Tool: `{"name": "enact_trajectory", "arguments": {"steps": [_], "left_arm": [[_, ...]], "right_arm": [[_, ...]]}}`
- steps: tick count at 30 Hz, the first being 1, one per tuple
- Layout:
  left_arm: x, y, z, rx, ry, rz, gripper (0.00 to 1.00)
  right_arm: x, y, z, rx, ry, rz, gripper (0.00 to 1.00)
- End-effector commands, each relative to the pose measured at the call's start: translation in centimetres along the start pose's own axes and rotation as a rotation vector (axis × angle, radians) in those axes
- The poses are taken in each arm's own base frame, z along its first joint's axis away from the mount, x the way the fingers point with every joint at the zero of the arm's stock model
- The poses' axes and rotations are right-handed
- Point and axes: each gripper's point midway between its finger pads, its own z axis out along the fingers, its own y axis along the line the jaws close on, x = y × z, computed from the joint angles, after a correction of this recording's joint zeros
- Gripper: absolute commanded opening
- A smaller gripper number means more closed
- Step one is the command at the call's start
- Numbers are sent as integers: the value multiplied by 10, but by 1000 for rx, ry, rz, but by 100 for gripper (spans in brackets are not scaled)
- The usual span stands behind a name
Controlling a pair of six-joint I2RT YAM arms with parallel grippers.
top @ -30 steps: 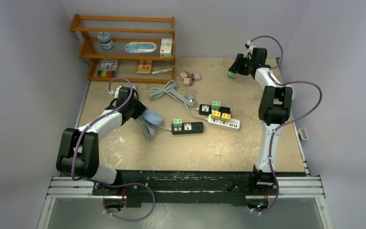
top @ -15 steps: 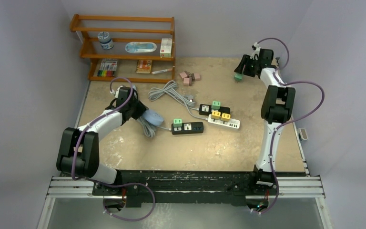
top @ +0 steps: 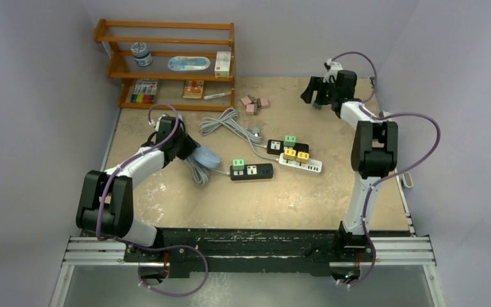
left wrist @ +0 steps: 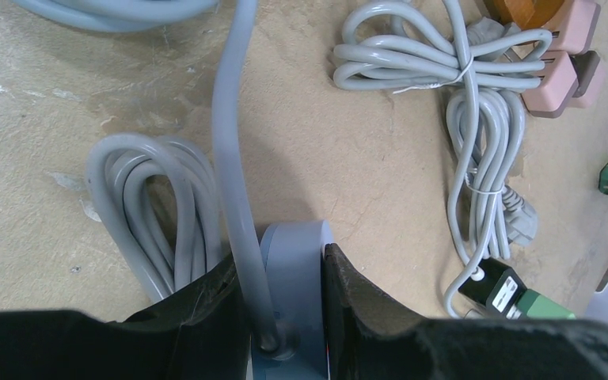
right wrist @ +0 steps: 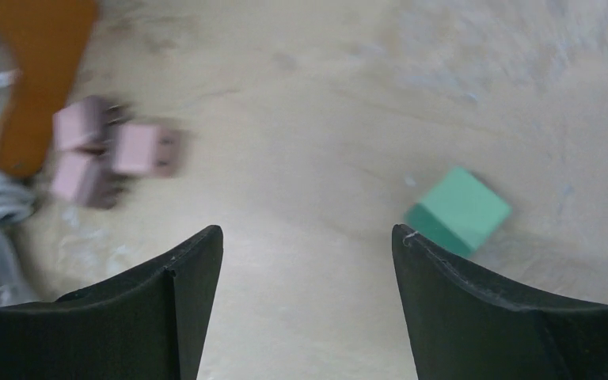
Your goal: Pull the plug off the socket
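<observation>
Gripping a pale blue round plastic socket hub [left wrist: 299,309] at the left of the tan tabletop [top: 294,204] with the left gripper [left wrist: 283,257], black fingers [left wrist: 206,317] pressed against both its sides and a thick grey lead [left wrist: 233,142] running out between them. Flanked on the left by a loose coil of grey cable [left wrist: 138,198]. Followed to the right by a tied bundle of grey cord [top: 225,121], then a black rectangular power strip [top: 256,171] with a green plug [top: 237,164] seated in it. Followed again by a second black strip [top: 275,147] carrying another green plug [top: 289,139], just beside a white power strip [top: 307,166] with two yellow plugs [top: 296,153]. Backed by a cluster of pink plugs [top: 254,103] near the far edge. Hovering at the far right with the right gripper [right wrist: 307,231], jaws spread wide and holding nothing. Ending at a green cube-shaped plug [right wrist: 457,210], loose on the tabletop just beyond and right of those spread fingers, out of any socket and well apart from the strips.
</observation>
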Motion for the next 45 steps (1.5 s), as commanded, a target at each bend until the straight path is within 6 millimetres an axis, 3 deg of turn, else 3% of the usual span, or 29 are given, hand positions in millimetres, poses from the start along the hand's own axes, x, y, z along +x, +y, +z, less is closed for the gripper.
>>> {"name": "enact_trajectory", "arguments": {"steps": [1,4,6,9,11,14,16,19,21,22,24,27,30,33,36,42,45], "left_arm": [[-31,-40,-12,148,-99,-1,0],[-34,-45,-12,179,-121,-7,0],[-37,-39,-10,154,-141,-10,0],[-42,-39,-9,185,-194,-26,0],[-41,-41,-11,264,-237,-63,0],[-48,-53,-17,379,-303,-103,0],[-48,-55,-15,377,-300,-75,13],[-48,-46,-5,255,-252,20,27],[-52,-45,-5,199,-240,67,44],[-55,-45,-7,173,-235,77,60],[-59,-42,-7,90,-194,130,71],[-57,-38,-3,-31,-81,237,75],[-62,-44,-11,-59,-40,294,77],[-68,-52,-25,-30,-56,311,79],[-65,-58,-37,-11,-15,352,80],[-51,-66,-53,70,37,362,82],[-32,-69,-59,159,72,334,82]], "right_arm": [[-89,152,-59,-171,-336,-417,80],[-52,227,-84,-410,-322,-403,79],[-22,252,-95,-489,-277,-380,77],[32,286,-106,-543,-200,-479,77],[71,298,-114,-629,-122,-533,77],[118,302,-128,-756,-48,-614,79],[137,300,-137,-797,-48,-646,84],[144,304,-141,-844,-56,-680,88],[151,309,-141,-880,-41,-713,88],[156,312,-141,-892,-36,-731,89],[166,318,-141,-915,-25,-775,90],[184,322,-134,-907,26,-822,90],[201,320,-127,-898,72,-841,90],[208,321,-124,-905,85,-841,90],[204,329,-118,-911,80,-849,88],[209,335,-114,-927,92,-848,77],[216,338,-110,-928,118,-848,65]]}}
